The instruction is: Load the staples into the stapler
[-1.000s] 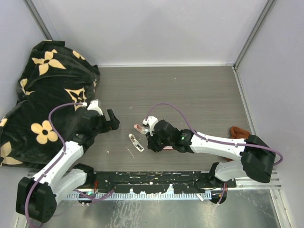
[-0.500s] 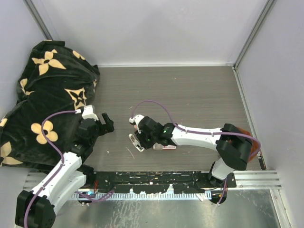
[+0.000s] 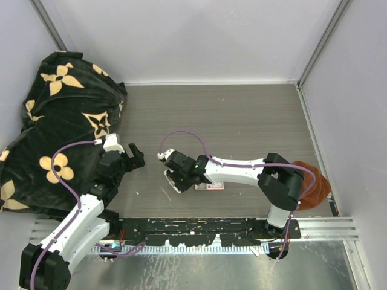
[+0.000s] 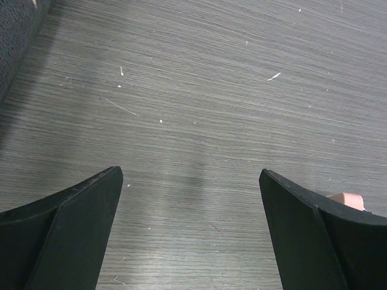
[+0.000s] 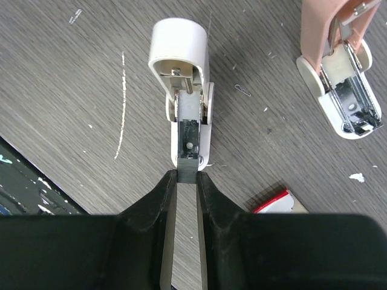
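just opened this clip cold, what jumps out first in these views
The black blanket with yellow flowers heaped on the left grabs the eye first. Near centre, the right gripper pinches a grey staple strip at the end of an opened white stapler, a pinkish stapler lying open beside it. The left gripper hangs wide open over the tabletop.

From above and behind, the top camera takes in the whole grey wood-grain table [image 3: 242,115]. Each wrist camera looks down close past its own black fingers [image 4: 66,235] [image 5: 145,211]; right wrist and top views share the small white open stapler [image 5: 179,45] [image 3: 172,180].
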Robot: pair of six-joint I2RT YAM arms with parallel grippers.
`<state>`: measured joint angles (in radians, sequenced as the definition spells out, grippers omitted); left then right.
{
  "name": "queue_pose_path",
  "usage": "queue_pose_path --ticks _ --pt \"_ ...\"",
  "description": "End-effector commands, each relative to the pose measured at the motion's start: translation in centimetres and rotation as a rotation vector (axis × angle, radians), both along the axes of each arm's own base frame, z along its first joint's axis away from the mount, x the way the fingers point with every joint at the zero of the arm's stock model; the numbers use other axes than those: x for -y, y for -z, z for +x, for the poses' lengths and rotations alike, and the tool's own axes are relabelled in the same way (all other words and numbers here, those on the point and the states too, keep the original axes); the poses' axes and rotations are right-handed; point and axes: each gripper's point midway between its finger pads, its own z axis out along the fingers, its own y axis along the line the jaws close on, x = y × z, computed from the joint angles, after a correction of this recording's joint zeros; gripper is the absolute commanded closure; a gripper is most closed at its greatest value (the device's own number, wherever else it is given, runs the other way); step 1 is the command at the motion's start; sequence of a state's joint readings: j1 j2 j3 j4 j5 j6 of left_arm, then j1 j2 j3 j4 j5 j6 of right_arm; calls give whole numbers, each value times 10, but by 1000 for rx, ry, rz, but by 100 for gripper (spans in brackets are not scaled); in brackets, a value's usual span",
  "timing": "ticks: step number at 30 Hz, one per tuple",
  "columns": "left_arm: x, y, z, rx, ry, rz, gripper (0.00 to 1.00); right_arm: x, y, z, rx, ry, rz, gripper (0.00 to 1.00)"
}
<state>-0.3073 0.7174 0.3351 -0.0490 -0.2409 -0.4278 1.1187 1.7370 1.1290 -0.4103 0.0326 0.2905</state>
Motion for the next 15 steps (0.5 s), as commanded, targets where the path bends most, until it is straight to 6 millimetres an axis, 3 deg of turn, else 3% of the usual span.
queue_pose_path --ticks 1,15 --pt "-3 -15 9 69 -22 0 2 -8 -10 5 10 34 5 85" --pt "-3 -15 9 68 -22 0 2 -11 -12 6 3 40 4 85"
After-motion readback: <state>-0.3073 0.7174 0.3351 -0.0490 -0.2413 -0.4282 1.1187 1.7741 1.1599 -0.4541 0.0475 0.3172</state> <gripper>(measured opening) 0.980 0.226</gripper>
